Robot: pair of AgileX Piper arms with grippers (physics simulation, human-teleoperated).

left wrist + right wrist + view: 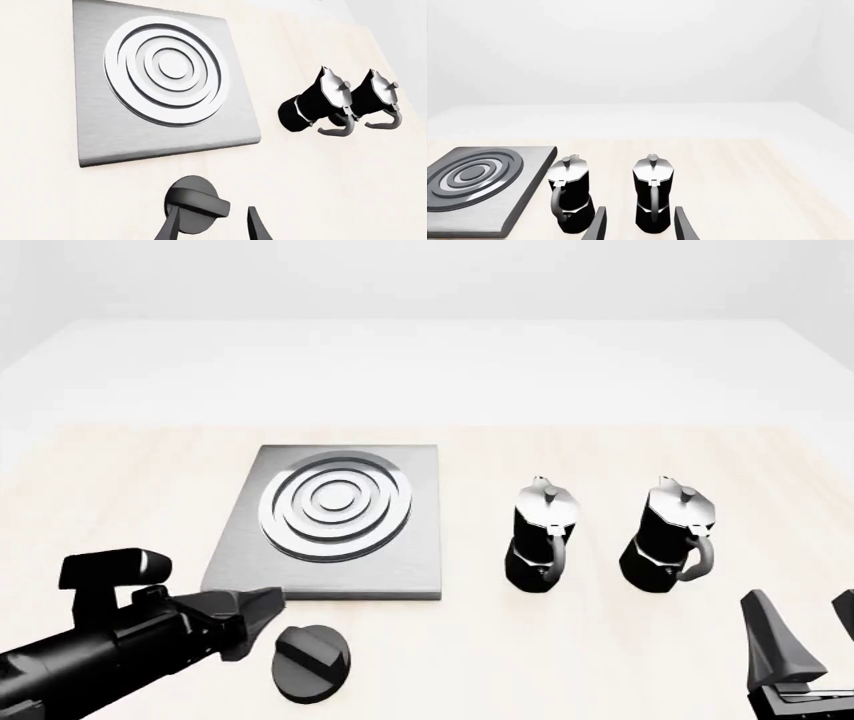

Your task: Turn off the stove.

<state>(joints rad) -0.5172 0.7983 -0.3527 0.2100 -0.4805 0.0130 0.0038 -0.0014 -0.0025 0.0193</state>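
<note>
The stove (334, 525) is a flat brushed-grey square plate with concentric silver burner rings; it also shows in the left wrist view (160, 80) and the right wrist view (480, 187). Its round black knob (311, 662) with a raised bar lies on the table just in front of the plate, and shows in the left wrist view (197, 202). My left gripper (260, 608) is open, just left of the knob and slightly above it; in the left wrist view (212, 227) its fingers straddle the knob's near edge. My right gripper (807, 625) is open and empty at the front right.
Two black-and-silver moka pots (541, 537) (667, 537) stand upright to the right of the stove, handles toward me. The table (134, 490) is pale wood, and a white floor lies beyond its far edge.
</note>
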